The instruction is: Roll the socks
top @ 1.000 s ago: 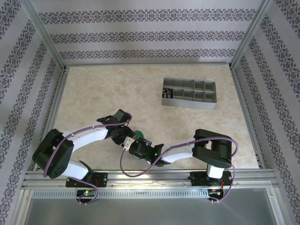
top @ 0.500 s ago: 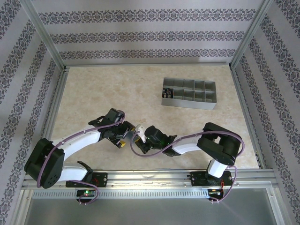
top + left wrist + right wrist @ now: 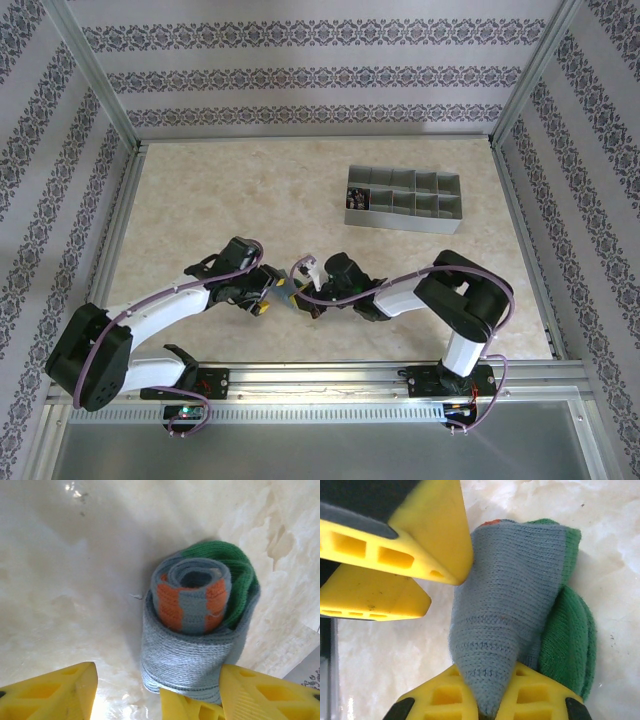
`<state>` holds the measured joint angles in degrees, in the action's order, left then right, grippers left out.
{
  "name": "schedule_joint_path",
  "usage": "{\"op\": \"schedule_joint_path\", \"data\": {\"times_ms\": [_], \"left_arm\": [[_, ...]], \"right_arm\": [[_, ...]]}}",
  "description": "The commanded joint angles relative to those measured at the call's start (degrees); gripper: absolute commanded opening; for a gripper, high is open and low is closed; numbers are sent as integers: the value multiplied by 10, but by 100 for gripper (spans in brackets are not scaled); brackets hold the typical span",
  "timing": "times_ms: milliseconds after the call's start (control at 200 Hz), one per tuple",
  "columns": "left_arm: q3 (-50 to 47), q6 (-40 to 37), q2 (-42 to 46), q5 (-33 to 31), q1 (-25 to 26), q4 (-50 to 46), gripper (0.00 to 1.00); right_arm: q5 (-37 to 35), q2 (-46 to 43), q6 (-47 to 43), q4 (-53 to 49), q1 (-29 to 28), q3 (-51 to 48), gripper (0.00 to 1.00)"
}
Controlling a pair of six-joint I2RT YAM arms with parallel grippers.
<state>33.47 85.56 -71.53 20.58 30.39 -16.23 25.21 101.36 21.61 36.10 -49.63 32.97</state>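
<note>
The left arm (image 3: pixel 168 310) and right arm (image 3: pixel 408 298) are white with black joints. Thin purple cables (image 3: pixel 150 297) run along them. Their fingers (image 3: pixel 55 692) are yellow with holes.

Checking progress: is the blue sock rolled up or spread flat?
Rolled up. The blue sock shows a spiral of orange-and-blue layers at its end, wrapped by an outer layer.
</note>
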Motion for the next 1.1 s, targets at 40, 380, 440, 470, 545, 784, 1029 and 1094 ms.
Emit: {"op": "schedule_joint_path", "data": {"times_ms": [40, 380, 440, 470, 545, 784, 1029, 1094], "left_arm": [[5, -4, -13, -6, 9, 40, 59], [11, -9, -66, -17, 23, 100, 54], [15, -13, -80, -19, 25, 108, 54], [17, -16, -90, -19, 26, 113, 54], [24, -26, -118, -20, 27, 115, 54], [23, -31, -175, -28, 32, -10, 19], [51, -42, -161, -30, 31, -116, 10], [61, -45, -163, -23, 29, -124, 10]], "right_arm": [[26, 68, 57, -186, 31, -55, 0], [134, 125, 106, -198, 99, -23, 0], [146, 138, 118, -209, 108, -14, 0], [155, 145, 123, -211, 112, -10, 0], [165, 153, 126, -214, 115, -1, 0], [70, 12, 5, -264, 78, 4, 27], [-262, -231, -190, -232, -69, -74, 58], [-324, -243, -234, -234, -109, -70, 61]]}}
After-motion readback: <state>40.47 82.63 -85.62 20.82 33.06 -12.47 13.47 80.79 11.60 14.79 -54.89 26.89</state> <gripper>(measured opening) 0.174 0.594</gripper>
